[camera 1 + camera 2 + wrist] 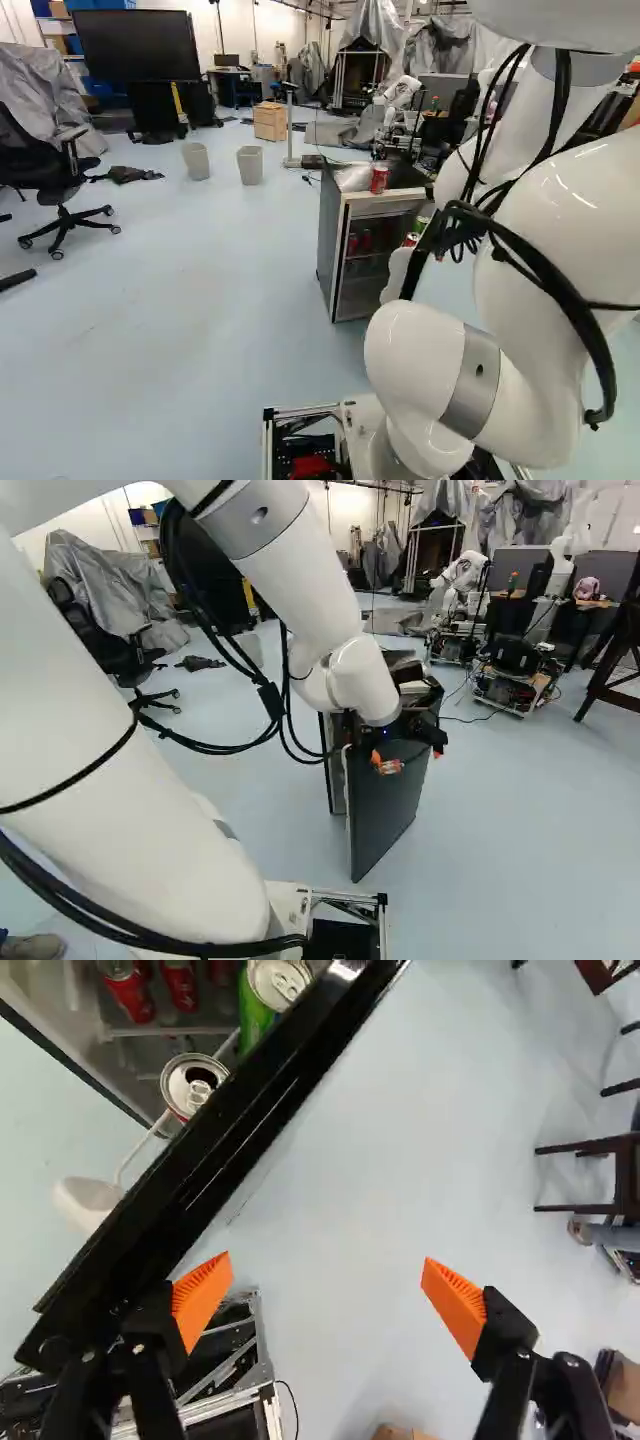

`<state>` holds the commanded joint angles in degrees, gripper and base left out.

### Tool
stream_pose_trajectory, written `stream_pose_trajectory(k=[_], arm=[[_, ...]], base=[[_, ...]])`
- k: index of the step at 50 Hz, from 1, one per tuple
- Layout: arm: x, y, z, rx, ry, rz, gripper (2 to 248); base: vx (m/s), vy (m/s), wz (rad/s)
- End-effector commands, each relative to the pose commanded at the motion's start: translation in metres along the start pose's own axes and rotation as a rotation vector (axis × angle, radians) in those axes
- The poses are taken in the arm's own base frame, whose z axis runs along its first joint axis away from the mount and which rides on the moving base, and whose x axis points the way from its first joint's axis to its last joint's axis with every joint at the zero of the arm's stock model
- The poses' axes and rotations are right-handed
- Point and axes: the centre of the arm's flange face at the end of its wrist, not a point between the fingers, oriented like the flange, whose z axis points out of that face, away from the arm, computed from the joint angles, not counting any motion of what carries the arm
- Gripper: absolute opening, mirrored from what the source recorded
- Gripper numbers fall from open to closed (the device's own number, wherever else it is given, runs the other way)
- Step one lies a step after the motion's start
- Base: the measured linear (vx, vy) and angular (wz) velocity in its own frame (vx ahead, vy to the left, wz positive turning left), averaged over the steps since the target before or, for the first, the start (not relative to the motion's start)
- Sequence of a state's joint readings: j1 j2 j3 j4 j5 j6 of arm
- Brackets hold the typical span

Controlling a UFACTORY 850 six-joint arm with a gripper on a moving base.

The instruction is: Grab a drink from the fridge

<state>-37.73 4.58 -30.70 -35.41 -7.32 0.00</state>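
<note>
In the right base view my gripper [387,763] is at the upper part of the fridge's swung-out door [385,805]. The wrist view shows the gripper [325,1285] open, nothing between its fingers; one finger is beside the door's black edge [190,1175], and I cannot tell if they touch. Beyond that edge, on the door's inner side, stand a red can [192,1086] with its top opened and a green can [277,984]. Several red cans [128,992] are inside the fridge. In the left base view the fridge [335,235] carries another red can [379,179] on top.
Beyond the fridge stand another robot [462,575] and a low wheeled frame with equipment [515,675]. Two grey bins [250,165] and a wooden crate [270,121] are farther back. An office chair [60,180] stands at the left of the left base view.
</note>
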Motion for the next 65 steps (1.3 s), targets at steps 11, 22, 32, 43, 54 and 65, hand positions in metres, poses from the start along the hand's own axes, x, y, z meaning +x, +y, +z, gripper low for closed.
stream_pose_trajectory(k=[11,22,32,43,54,65], arm=[[0.011,-0.01,-0.001,0.008,0.061,-0.069,247],[0.023,-0.02,-0.002,0.019,0.117,-0.138,247],[0.035,-0.029,-0.002,0.03,0.167,-0.198,247],[0.048,-0.038,-0.002,0.044,0.22,-0.263,247],[0.063,-0.046,-0.002,0.06,0.273,-0.327,247],[0.074,-0.052,-0.002,0.073,0.322,-0.381,247]], base=[[0.0,0.0,0.0],[0.0,0.0,0.0],[0.0,0.0,0.0],[0.0,0.0,0.0],[0.0,0.0,0.0],[0.0,0.0,0.0]])
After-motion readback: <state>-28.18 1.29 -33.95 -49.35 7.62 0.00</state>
